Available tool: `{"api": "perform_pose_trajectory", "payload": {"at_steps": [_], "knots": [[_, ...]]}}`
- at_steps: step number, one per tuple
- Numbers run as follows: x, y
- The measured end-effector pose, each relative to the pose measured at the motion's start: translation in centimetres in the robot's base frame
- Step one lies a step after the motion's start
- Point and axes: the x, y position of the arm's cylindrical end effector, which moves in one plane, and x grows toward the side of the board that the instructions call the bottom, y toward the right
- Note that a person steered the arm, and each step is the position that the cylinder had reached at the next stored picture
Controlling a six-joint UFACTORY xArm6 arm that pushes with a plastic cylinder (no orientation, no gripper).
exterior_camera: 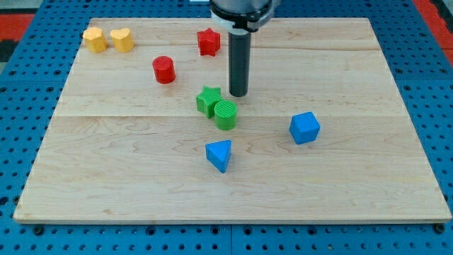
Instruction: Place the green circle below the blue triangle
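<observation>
In the one camera view, my tip (pixel 238 94) rests on the wooden desk (pixel 368 177) just right of the green star (pixel 208 100) and just beyond the green circle (pixel 226 115), close to both; I carry no pincer, only a straight dark rod. The green circle touches the green star's near-right side and lies farther than the blue triangle (pixel 219 154), with the blue cube (pixel 305 128) off to the right. Farther back stand a red cylinder (pixel 163 69), a red star (pixel 208 42), and two yellow blocks (pixel 107 39) at the far left.
</observation>
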Motion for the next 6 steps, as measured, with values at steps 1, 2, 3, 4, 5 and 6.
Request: {"api": "perform_pose_trajectory", "payload": {"at_steps": [1,2,3,4,5,6], "knots": [[2.4,0.4],[5.5,-5.7],[6.1,-12.2],[6.2,-14.0],[9.1,-10.2],[13.4,-9.6]]}}
